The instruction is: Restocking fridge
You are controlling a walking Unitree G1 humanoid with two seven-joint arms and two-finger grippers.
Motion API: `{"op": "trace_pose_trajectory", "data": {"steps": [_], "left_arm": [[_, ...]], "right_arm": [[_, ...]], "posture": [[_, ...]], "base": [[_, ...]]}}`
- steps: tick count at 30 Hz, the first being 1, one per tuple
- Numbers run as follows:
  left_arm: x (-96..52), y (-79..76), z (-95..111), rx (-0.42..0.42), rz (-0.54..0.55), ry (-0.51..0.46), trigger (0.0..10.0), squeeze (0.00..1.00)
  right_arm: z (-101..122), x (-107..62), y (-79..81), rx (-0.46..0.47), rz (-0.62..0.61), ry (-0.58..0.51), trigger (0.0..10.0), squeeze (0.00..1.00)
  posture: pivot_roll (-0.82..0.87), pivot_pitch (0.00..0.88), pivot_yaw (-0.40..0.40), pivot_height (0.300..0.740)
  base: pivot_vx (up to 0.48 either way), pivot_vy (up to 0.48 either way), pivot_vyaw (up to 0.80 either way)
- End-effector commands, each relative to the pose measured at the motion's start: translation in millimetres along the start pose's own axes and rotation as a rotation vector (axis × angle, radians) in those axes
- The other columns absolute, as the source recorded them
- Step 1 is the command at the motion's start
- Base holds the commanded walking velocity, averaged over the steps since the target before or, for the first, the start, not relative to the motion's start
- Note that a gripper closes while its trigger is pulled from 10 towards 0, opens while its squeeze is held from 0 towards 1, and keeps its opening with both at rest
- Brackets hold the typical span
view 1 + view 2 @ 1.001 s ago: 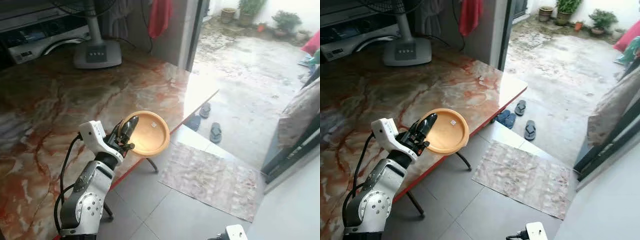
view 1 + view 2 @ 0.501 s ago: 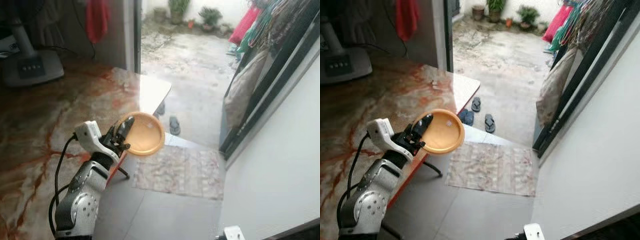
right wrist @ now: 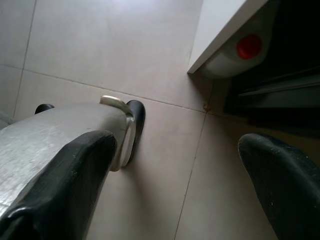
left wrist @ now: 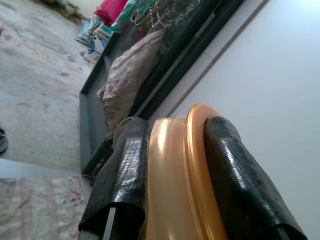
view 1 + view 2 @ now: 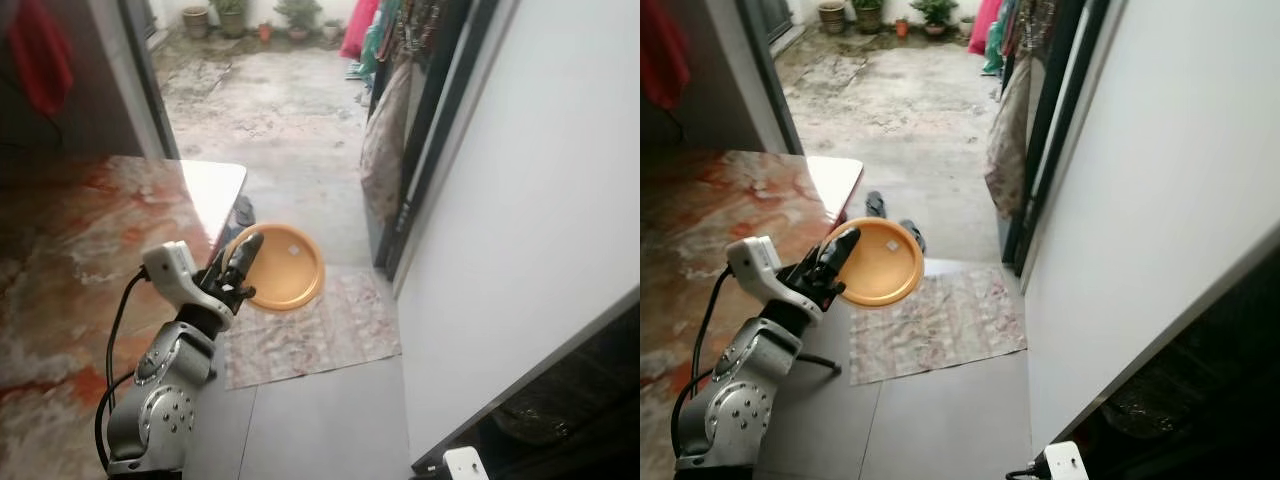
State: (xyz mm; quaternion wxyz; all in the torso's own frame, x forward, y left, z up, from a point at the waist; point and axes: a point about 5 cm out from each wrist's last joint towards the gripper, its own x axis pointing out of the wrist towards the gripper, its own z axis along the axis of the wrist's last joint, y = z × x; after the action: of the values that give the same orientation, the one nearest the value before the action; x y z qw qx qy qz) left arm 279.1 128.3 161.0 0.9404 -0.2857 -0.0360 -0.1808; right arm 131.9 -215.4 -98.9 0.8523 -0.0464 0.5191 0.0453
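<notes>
My left gripper (image 5: 240,262) is shut on the rim of a round orange plate (image 5: 284,268), holding it up at chest height, tilted toward me, past the table's corner and above the floor. The left wrist view has the plate's edge (image 4: 180,185) clamped between both black fingers (image 4: 125,165). My right gripper (image 3: 170,160) hangs low over the tiled floor, open, with nothing between its fingers.
A red-veined marble table (image 5: 80,230) fills the left. A patterned doormat (image 5: 310,330) and slippers (image 5: 243,210) lie before the open patio door. A white panel (image 5: 520,200) runs along the right, with a dark opening (image 5: 570,410) below it. Cloth (image 5: 385,140) hangs at the door frame.
The whole view has swung to the right: the fan and most of the table have left the picture and the white panel has come in. The left gripper still holds the plate the same way.
</notes>
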Motion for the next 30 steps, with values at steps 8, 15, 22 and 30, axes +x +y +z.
{"op": "trace_pose_trajectory", "data": {"steps": [8,15,22,30], "left_arm": [[-3.8,1.8,2.7,0.011,-0.007,0.006,10.0,0.0],[-5.0,5.1,2.6,0.019,0.01,0.009,10.0,0.0],[-10.4,30.1,-1.2,0.033,0.158,0.007,10.0,0.0],[-21.0,60.7,-21.5,-0.002,0.22,0.132,10.0,0.0]], "right_arm": [[0.6,0.9,3.8,0.003,0.01,0.001,10.0,0.0],[0.5,0.9,4.2,0.004,0.013,0.001,10.0,0.0],[1.0,0.9,4.4,0.009,0.011,-0.008,10.0,0.0],[1.1,0.9,4.9,0.018,0.007,-0.016,10.0,0.0]], "posture": [[0.03,0.051,-0.004,0.74],[0.03,0.051,-0.004,0.74],[0.02,0.041,0.0,0.74],[0.03,0.03,0.001,0.74]], "base": [[0.0,0.0,-0.8],[0.0,0.0,-0.8],[0.0,0.0,-0.73],[0.0,0.0,0.0]]}}
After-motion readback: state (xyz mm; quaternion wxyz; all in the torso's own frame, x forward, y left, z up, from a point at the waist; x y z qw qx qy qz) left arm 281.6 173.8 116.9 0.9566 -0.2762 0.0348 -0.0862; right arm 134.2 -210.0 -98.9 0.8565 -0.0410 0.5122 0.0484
